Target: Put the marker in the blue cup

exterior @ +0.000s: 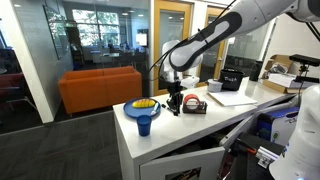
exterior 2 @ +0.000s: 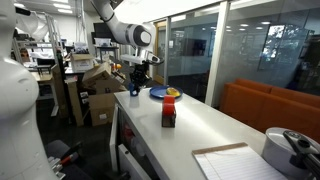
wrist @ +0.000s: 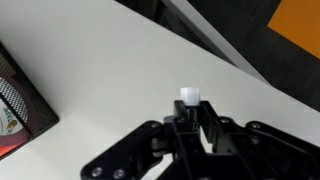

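- The white table point(exterior: 190, 130) carries everything. The task looks about half done: the marker is off the table, but it is not yet in the cup.
- The arm point(exterior: 215, 35) reaches down over the table, between the bowl and a red and black box point(exterior: 194, 104).
- The wide blue bowl point(exterior: 130, 108) holds something yellow. It is not the target.
- The blue cup point(exterior: 146, 124) stands upright just in front of the bowl, near the table edge. Its inside cannot be seen, so whether it is empty is not clear.
- The gripper point(wrist: 190, 118) is clenched around the marker, with one finger on each side, and it is apart from the cup.
- The marker point(wrist: 189, 96) shows only its light tip above the fingers in the wrist view. What is left is to carry it over the cup rim and release it there.
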### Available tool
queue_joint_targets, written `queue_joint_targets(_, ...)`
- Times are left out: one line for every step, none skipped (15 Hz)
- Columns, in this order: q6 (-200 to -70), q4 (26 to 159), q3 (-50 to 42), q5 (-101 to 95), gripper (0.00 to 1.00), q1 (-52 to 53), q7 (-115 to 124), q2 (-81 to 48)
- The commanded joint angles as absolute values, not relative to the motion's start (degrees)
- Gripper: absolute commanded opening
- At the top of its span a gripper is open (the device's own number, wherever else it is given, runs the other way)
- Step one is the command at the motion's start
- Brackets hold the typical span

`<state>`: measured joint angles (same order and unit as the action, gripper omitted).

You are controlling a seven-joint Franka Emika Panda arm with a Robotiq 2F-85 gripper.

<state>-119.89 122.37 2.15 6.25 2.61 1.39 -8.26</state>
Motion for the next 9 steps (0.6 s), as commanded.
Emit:
queue_joint_targets(-129.8, 130.5, 2.8, 9.3, 0.05, 3.0, 3.4, -1.4)
queue_joint_targets(-132.1, 132.2, 3.1, 9.9, 0.05, 3.2, 3.9, 0.0)
queue_joint_targets(-134.8, 134.1, 3.4, 10.4, 0.05, 3.5, 4.7, 1.2)
queue_joint_targets(-137.1, 135.7, 3.6, 10.7, 0.05, 3.9, 5.5, 2.3)
queue_joint_targets(-139.4, 137.1, 3.9, 10.8, 0.05, 4.3, 6.4, 3.2)
queue_joint_targets(-141.4, 138.4, 4.3, 10.9, 0.05, 4.7, 7.2, 3.9)
queue_joint_targets(-143.1, 139.6, 4.7, 10.7, 0.05, 5.1, 8.0, 4.7)
queue_joint_targets(-144.8, 140.5, 5.1, 10.5, 0.05, 5.4, 9.0, 5.4)
queue_joint_targets(-146.4, 141.5, 5.5, 10.5, 0.05, 5.8, 9.8, 6.0)
